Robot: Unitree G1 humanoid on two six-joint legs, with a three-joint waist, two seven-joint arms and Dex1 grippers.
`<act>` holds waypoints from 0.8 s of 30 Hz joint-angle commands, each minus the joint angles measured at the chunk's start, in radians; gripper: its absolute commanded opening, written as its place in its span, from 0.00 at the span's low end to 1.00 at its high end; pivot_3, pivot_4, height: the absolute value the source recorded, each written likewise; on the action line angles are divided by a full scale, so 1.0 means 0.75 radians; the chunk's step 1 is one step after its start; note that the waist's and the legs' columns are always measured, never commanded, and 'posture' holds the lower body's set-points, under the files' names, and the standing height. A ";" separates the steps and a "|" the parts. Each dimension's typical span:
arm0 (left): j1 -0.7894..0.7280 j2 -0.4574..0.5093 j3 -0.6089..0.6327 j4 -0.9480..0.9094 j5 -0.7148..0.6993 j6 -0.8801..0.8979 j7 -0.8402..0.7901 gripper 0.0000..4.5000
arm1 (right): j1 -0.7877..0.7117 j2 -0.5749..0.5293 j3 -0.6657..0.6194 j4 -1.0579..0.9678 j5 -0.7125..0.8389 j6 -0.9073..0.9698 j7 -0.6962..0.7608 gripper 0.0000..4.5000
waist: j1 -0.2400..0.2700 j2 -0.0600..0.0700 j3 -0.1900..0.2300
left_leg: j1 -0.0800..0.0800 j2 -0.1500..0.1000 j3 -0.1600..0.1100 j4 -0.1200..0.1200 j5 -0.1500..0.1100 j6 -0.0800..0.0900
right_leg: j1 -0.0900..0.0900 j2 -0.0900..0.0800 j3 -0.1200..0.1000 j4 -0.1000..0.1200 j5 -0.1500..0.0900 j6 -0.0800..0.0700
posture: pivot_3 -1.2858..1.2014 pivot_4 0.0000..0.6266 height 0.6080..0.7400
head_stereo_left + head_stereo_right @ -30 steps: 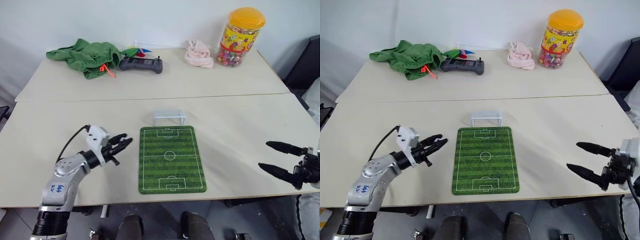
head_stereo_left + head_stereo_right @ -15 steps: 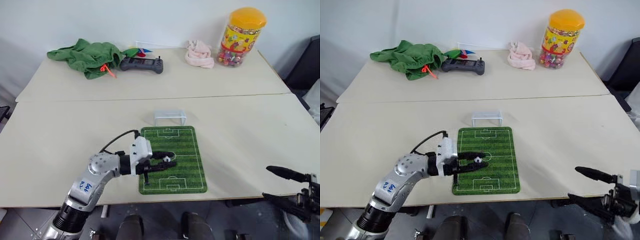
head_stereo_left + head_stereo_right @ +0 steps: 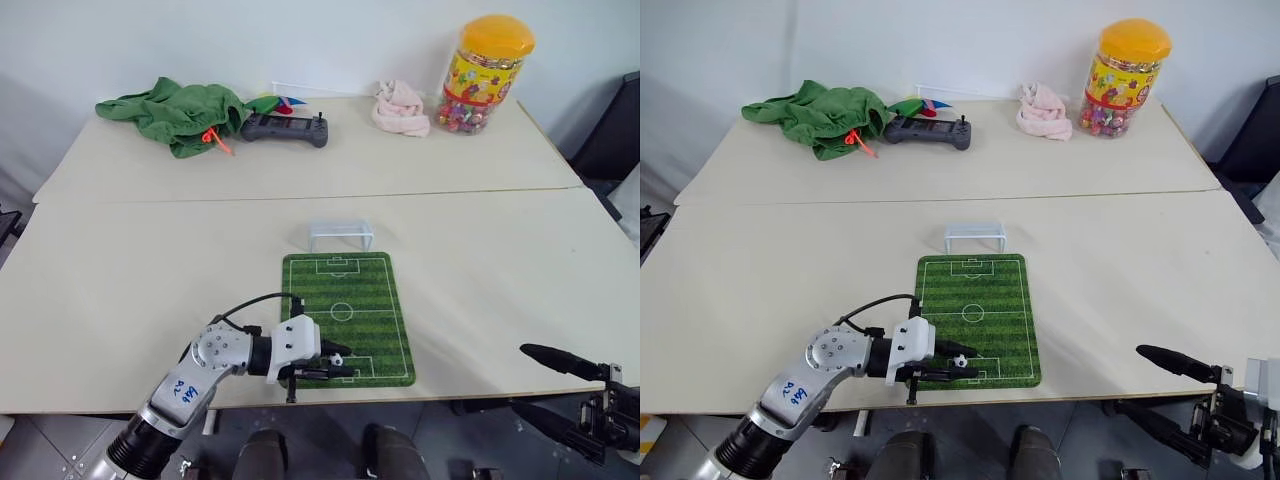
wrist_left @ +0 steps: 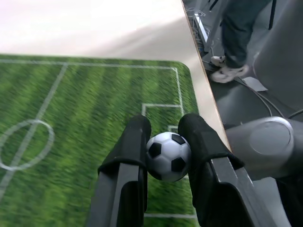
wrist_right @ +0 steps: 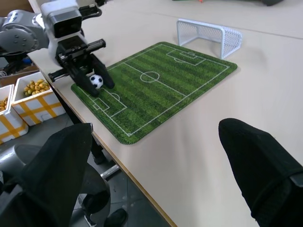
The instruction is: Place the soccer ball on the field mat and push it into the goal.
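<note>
Left wrist view has the soccer ball (image 4: 168, 155) pinched between the two black fingers (image 4: 130, 144) of the left claw (image 3: 335, 361), held just above the field mat (image 3: 345, 318) at the penalty box on the mat's end farthest from the goal (image 3: 340, 235). The goal stands just off the mat's other short end, on the worktop (image 3: 120, 270). The right claw (image 3: 1160, 390) hangs off the worktop's near edge, well to the right of the mat, its fingers spread wide with nothing between them.

Far beyond the goal, a clear jar (image 3: 481, 75) with an orange lid holds bright wrapped sweets; a pink cloth (image 3: 400, 107), a dark controller (image 3: 283, 128) and a green cloth heap (image 3: 170, 112) lie along that same far side.

Right wrist view adds two white bins (image 5: 35, 97) below the worktop edge beside the mat, one holding small yellow pieces. Left wrist view also shows a person's legs and a pale shoe (image 4: 229, 71) on the floor past the mat's corner.
</note>
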 commanded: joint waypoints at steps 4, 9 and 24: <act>0.014 -0.017 -0.027 -0.035 0.037 -0.027 0.014 0.19 | 0.017 -0.041 -0.047 -0.002 0.013 0.007 -0.007 1.00 | -0.001 0.000 0.000 | 0.000 0.000 0.000 0.000 0.000 0.000 | 0.000 0.000 0.000 0.000 0.000 0.000 | 0.52 0.24 1.00; 0.031 -0.020 -0.055 -0.044 0.062 -0.041 0.008 0.19 | 0.031 -0.056 -0.068 0.007 0.008 0.006 0.001 1.00 | 0.000 0.000 0.000 | 0.000 0.000 0.000 -0.001 0.000 0.000 | 0.000 0.000 0.000 0.000 0.000 0.000 | 0.52 0.24 1.00; 0.024 -0.084 -0.060 -0.004 0.119 -0.028 0.070 0.19 | 0.043 -0.106 -0.100 0.050 -0.001 0.010 0.005 1.00 | 0.000 0.000 0.000 | 0.000 0.000 0.000 0.000 0.000 0.000 | 0.000 0.000 0.000 0.000 0.000 0.000 | 0.52 0.24 1.00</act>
